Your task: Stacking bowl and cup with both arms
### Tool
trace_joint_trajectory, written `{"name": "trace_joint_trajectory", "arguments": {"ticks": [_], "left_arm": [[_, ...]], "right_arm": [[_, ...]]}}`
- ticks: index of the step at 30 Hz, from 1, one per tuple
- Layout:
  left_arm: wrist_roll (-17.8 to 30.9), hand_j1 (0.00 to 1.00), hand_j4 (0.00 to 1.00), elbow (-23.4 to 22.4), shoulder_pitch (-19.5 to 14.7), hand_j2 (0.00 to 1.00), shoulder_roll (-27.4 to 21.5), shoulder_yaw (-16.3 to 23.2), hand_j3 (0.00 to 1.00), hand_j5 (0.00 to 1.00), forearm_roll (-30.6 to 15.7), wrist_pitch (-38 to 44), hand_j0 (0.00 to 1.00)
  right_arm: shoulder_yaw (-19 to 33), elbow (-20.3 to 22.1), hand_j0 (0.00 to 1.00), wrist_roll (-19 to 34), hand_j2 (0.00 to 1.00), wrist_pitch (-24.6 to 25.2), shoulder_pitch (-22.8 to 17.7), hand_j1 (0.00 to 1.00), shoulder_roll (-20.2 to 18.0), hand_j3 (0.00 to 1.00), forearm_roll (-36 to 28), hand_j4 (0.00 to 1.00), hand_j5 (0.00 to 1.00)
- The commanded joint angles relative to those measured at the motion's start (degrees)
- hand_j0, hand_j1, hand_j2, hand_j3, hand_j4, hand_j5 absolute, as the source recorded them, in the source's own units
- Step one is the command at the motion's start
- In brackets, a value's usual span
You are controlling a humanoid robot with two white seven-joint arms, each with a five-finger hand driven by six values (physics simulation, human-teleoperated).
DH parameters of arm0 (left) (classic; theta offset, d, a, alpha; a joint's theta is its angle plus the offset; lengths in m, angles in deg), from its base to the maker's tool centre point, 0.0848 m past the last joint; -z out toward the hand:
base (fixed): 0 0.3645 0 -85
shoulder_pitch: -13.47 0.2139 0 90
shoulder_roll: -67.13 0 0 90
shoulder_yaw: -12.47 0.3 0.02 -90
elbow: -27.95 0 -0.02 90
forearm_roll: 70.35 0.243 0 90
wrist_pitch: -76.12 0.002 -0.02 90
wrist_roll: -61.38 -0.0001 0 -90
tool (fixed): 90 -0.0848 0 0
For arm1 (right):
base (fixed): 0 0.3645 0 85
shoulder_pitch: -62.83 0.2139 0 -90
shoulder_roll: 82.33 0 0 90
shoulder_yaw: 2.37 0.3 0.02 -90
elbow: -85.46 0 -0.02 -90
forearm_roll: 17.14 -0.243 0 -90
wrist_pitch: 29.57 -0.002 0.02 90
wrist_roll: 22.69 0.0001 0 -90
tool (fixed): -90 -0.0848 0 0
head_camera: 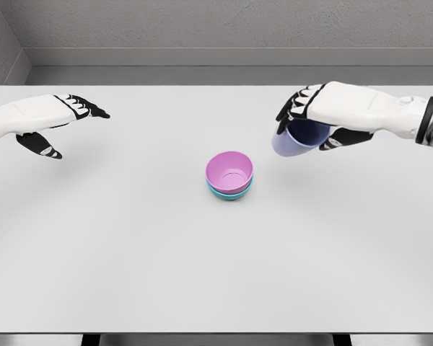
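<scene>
Where the grey wall [216,25] meets the far edge, your plain white counter [130,252] fills nearly the whole head view, matte and evenly lit, with a darker grey strip along its back edge.

Near the middle of the counter you have a pink plastic bowl [230,170] nested upright in a teal plastic bowl [229,192], of which only the lower rim shows beneath.

Your right hand [325,115], white with black finger segments, comes in from the right edge and hangs above the counter, up and to the right of the bowls and apart from them. Its fingers [294,108] are clamped over the rim of a pale lavender plastic cup [294,138], which is tilted and clear of the counter.

Your left hand [50,119] reaches in from the left edge, well apart from the bowls, palm roughly flat; its fingers [86,108] are extended and spread, the thumb below, holding nothing.
</scene>
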State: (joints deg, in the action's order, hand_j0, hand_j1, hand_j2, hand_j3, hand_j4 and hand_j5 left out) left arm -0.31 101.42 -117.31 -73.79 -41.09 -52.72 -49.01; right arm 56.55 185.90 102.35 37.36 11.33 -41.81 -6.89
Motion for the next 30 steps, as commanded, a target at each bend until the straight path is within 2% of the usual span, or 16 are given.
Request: {"name": "trace_joint_trajectory", "arguments": {"ticks": [1,8,15,21,30], "left_arm": [[0.0,1.00,1.00,0.0,0.0,1.00,-0.1,0.0,1.00,1.00,-0.3,0.1,1.00],[0.0,1.00,1.00,0.0,0.0,1.00,-0.1,0.0,1.00,1.00,-0.3,0.1,1.00],[0.0,1.00,1.00,0.0,0.0,1.00,-0.1,0.0,1.00,1.00,-0.3,0.1,1.00],[0.0,1.00,1.00,0.0,0.0,1.00,-0.1,0.0,1.00,1.00,-0.3,0.1,1.00],[0.0,1.00,1.00,0.0,0.0,1.00,-0.1,0.0,1.00,1.00,-0.3,0.1,1.00]], "right_arm": [[-1.3,0.0,0.64,0.0,0.64,0.0,0.0,0.64,1.0,0.64,-0.2,0.64,0.64],[-2.1,0.0,0.64,0.0,0.64,-0.1,0.8,0.64,2.1,0.64,-0.2,0.64,0.64],[-6.7,0.0,0.64,0.0,0.64,-0.5,4.3,0.64,4.6,0.64,-0.3,0.64,0.64],[-8.3,0.0,0.64,0.0,0.64,-0.5,5.8,0.64,5.8,0.64,-0.3,0.64,0.64],[-9.6,0.0,0.64,0.0,0.64,-0.5,6.6,0.64,7.3,0.64,-0.3,0.64,0.64]]}}
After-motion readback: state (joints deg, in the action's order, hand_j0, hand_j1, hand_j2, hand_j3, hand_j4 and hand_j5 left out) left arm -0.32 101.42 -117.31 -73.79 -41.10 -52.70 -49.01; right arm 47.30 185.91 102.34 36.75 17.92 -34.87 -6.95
